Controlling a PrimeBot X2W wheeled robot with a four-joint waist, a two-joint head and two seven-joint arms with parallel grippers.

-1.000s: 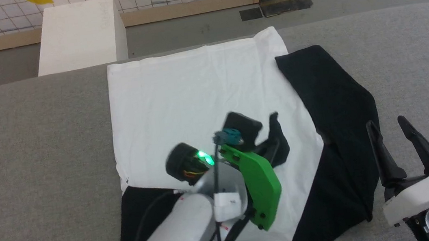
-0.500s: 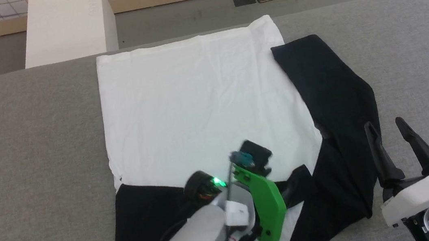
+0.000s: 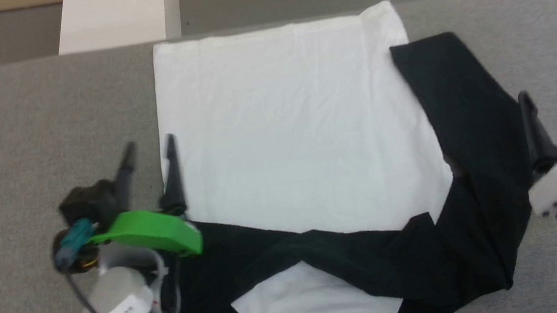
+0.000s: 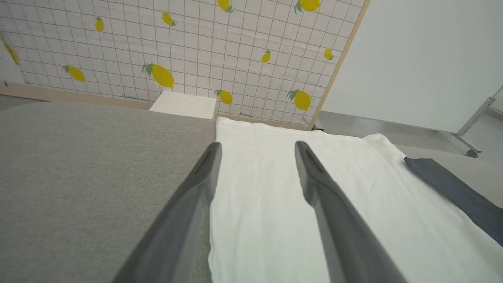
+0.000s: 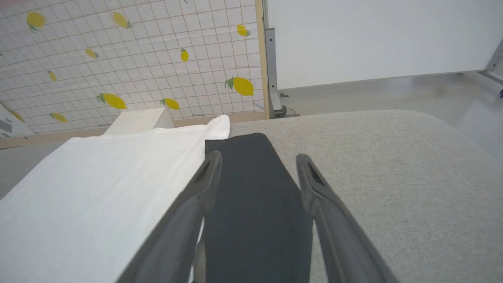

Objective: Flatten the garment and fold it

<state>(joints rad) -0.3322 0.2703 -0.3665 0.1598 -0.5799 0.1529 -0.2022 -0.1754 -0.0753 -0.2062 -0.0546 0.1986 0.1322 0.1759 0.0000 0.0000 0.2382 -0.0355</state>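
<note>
Garment (image 3: 297, 133) spread flat on grey bench (image 3: 30, 128), white body lying between the two hands. Left hand (image 3: 148, 142), released and empty, straddles the body's left edge: one finger over the bench, the other over white cloth. Right hand (image 3: 544, 93), likewise spread and empty, is poised over the right black sleeve (image 3: 470, 117), which shows between its fingers. Left black sleeve (image 3: 354, 253) lies folded across the white body, nearer me than the left hand's fingertips and reaching toward the right hand.
</note>
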